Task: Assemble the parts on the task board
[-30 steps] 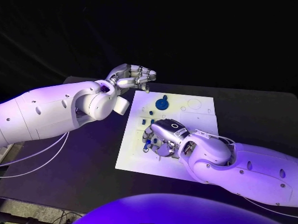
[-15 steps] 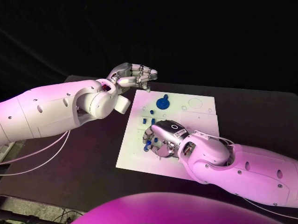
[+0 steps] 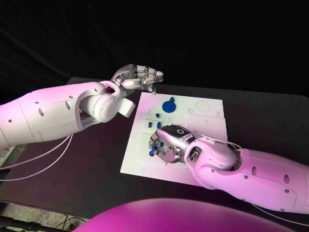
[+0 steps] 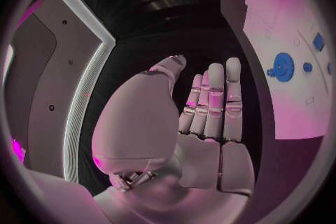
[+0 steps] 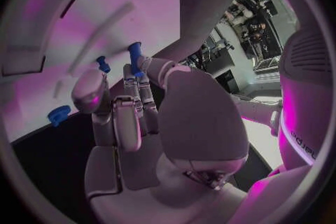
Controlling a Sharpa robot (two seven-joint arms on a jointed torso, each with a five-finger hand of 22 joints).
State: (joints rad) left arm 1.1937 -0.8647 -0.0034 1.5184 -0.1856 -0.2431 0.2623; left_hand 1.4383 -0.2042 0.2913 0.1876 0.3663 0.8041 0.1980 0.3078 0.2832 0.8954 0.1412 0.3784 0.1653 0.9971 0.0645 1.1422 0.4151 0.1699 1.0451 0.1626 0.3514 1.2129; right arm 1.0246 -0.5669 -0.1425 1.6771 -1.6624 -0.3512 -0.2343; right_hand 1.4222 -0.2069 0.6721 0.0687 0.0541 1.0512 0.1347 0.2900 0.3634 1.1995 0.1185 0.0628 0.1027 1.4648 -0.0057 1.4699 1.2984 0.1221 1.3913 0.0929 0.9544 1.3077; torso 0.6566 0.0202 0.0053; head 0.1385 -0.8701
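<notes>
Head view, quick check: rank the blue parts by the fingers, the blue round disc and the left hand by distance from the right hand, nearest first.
1. Blue parts: at the right hand, beside its fingers on the task board.
2. Blue round disc: farther up the board, toward its far edge.
3. Left hand: beyond the board's far left corner, above the table.

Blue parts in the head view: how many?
6: a round part near the far edge, three small parts mid-board, two more by the right hand; others may be hidden beneath it.
</notes>
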